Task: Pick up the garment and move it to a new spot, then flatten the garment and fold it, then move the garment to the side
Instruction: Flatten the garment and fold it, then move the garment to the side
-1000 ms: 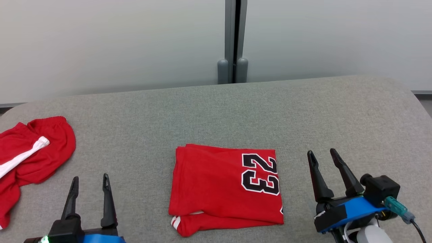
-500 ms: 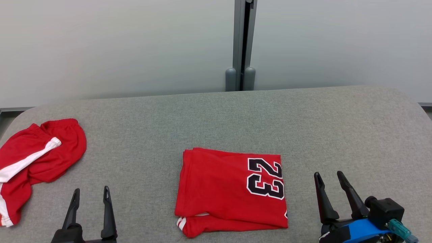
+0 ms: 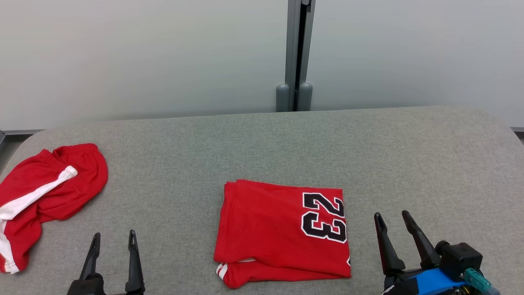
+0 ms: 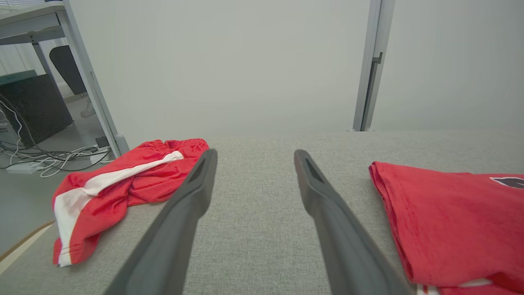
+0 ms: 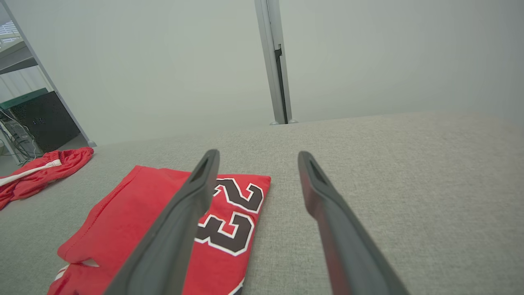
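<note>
smooth red folded jersey (image 3: 282, 231) (squarish), nubby grey felt table (image 3: 262, 143), crumpled red shorts (image 3: 45, 192)

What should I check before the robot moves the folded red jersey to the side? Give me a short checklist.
1. The folded jersey lies flat in a neat stack: ok.
2. The left gripper is open and empty: ok.
3. The right gripper is open and empty: ok.
4. Both grippers are apart from the jersey: ok.
5. There is bare table on the robot's right of the jersey: ok.
6. The table's left end is free: not ok, the red shorts lie there.
</note>
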